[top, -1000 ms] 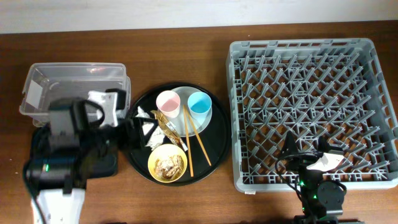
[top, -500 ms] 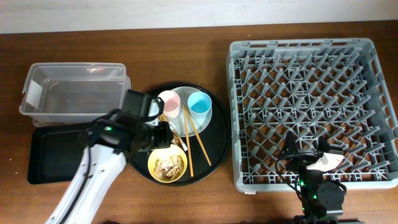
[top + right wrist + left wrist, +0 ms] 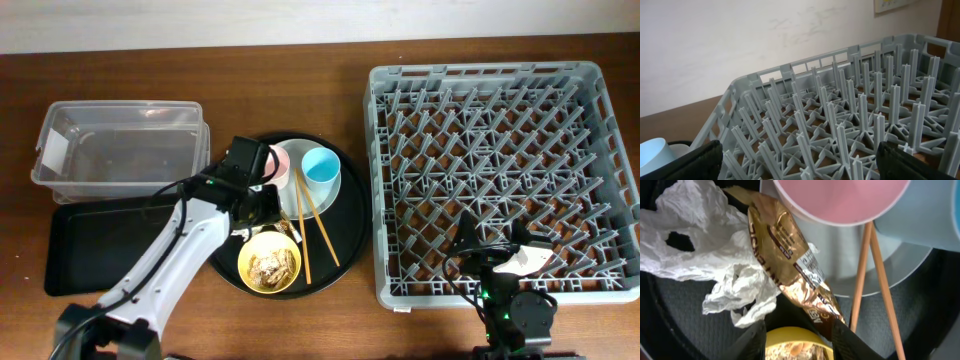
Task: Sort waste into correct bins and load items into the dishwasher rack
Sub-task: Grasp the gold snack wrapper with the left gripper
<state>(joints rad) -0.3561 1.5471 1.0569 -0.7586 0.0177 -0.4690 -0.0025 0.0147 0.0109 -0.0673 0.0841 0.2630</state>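
As seen from overhead, the left gripper [image 3: 256,205] hangs over the round black tray [image 3: 345,243], which carries one pink cup [image 3: 280,158], one light-blue cup [image 3: 320,165], one plate [image 3: 336,186], one yellow bowl [image 3: 270,262] and two chopsticks [image 3: 314,225]. Two bins lie to the left, a clear tub [image 3: 120,150] and a flat black tray [image 3: 95,245]. One dishwasher rack [image 3: 500,150] stands to the right, with the right gripper [image 3: 497,252] at its near edge.

From the left wrist, both fingertips [image 3: 754,341] stand partly open, and the lower end of one gold-brown wrapper [image 3: 785,255] lies between them; contact cannot be told. Crumpled white napkins [image 3: 705,255] lie just left of the wrapper, their count unclear. Food scraps [image 3: 790,352] sit in the bowl [image 3: 795,339]. The pink cup [image 3: 840,200], blue cup [image 3: 922,220] and both chopsticks [image 3: 860,280] rest on the plate [image 3: 850,260].

From the right wrist, the right gripper [image 3: 800,167] is spread wide, holding nothing, facing the rack [image 3: 840,120]. One blue cup [image 3: 652,150] shows at the left edge.
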